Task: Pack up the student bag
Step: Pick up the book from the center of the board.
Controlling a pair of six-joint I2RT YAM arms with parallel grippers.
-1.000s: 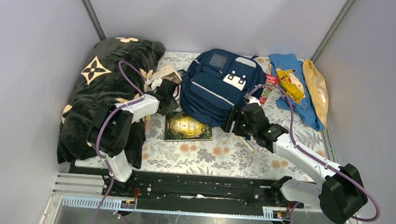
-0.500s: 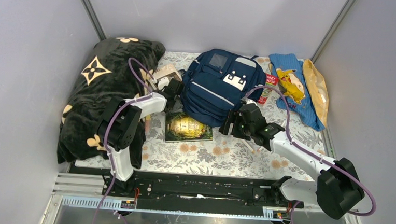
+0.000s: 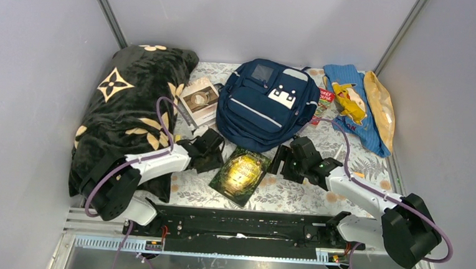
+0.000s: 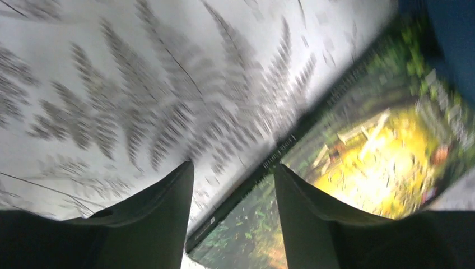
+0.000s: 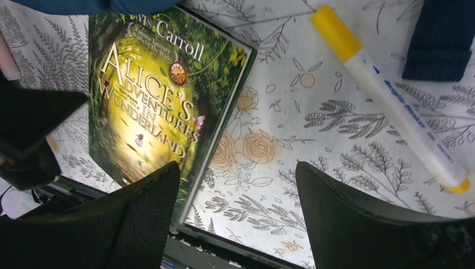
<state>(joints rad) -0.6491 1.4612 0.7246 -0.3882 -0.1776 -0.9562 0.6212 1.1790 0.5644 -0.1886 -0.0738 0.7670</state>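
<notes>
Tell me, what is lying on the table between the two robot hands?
A green-and-yellow book, Alice's Adventures in Wonderland, lies flat between the left hand and the right hand. The top view shows it best.

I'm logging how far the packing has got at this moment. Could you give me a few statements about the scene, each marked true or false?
1. The Alice book lies on the table, outside the student bag. True.
2. The right gripper is shut on the marker. False: it is open, and the marker lies loose beside it.
3. The left gripper is open and holds nothing. True.
4. The student bag sits on the black blanket. False: it sits on the floral table cover, apart from the blanket.
</notes>
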